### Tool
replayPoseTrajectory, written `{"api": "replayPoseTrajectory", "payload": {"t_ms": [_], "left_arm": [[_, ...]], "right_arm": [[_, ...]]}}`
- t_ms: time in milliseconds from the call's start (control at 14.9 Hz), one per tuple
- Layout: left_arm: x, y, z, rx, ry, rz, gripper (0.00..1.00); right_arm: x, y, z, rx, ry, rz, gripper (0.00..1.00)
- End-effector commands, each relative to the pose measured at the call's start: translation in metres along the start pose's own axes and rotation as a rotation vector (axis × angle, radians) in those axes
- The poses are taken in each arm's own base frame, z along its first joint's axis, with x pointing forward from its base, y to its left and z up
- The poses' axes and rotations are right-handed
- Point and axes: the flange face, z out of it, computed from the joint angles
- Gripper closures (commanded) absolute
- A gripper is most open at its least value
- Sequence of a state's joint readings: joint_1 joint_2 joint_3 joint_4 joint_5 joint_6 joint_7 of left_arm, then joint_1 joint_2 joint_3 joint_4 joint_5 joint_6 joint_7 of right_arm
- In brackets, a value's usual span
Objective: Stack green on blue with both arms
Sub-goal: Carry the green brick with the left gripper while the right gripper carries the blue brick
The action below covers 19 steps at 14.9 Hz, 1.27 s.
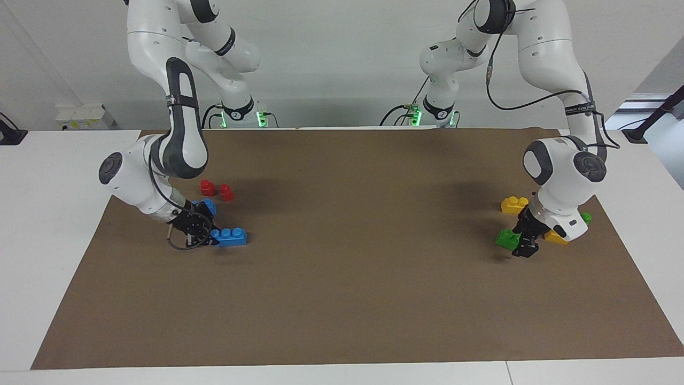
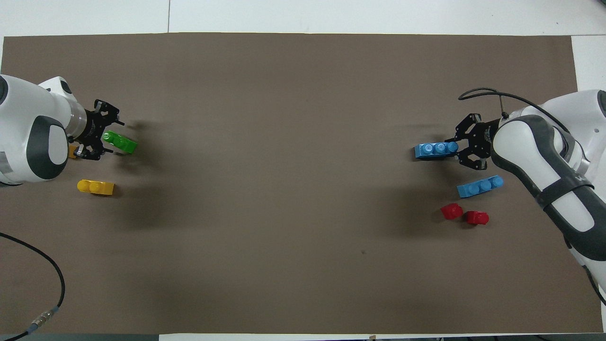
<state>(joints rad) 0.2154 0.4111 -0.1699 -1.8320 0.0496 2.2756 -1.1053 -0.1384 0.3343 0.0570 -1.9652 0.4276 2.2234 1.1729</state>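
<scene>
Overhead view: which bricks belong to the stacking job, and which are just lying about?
In the job: green brick at the left gripper; blue brick in the right gripper.
Lying about: second blue brick, two red bricks, two yellow bricks, second green brick.
</scene>
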Motion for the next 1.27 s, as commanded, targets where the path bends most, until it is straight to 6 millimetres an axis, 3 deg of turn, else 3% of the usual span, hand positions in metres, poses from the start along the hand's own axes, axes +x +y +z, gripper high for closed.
{"api": "replayPoseTrajectory", "payload": {"t_ms": [0, 67, 268, 469, 603, 804, 1004, 1205], "left_arm": [[0.002, -0.003, 0.001, 0.009, -0.006, 0.021, 0.95], [0.001, -0.003, 0.0, 0.009, -0.006, 0.024, 1.0], [-0.003, 0.002, -0.002, 0.005, -0.002, 0.037, 1.0], [-0.006, 0.008, -0.011, -0.003, -0.001, 0.035, 1.0], [-0.021, 0.014, -0.027, 0.003, -0.008, 0.038, 1.0], [-0.049, 0.02, -0.069, 0.001, 0.004, -0.007, 1.0], [-0.093, 0.026, -0.101, 0.022, 0.007, -0.073, 1.0], [-0.141, 0.031, -0.129, 0.017, 0.018, -0.15, 1.0]], "right_arm": [[-0.007, -0.008, -0.011, 0.008, -0.035, -0.008, 1.0], [-0.014, -0.012, -0.019, -0.002, -0.046, -0.012, 1.0], [-0.039, -0.025, -0.049, -0.01, -0.066, 0.024, 1.0], [-0.084, -0.029, -0.053, -0.012, -0.069, 0.001, 1.0], [-0.133, -0.03, -0.047, -0.011, -0.066, 0.022, 1.0], [-0.213, -0.027, -0.036, 0.015, -0.059, 0.084, 1.0], [-0.271, -0.019, -0.016, 0.082, -0.063, 0.114, 1.0], [-0.329, 0.004, 0.014, 0.102, -0.07, 0.113, 1.0]]}}
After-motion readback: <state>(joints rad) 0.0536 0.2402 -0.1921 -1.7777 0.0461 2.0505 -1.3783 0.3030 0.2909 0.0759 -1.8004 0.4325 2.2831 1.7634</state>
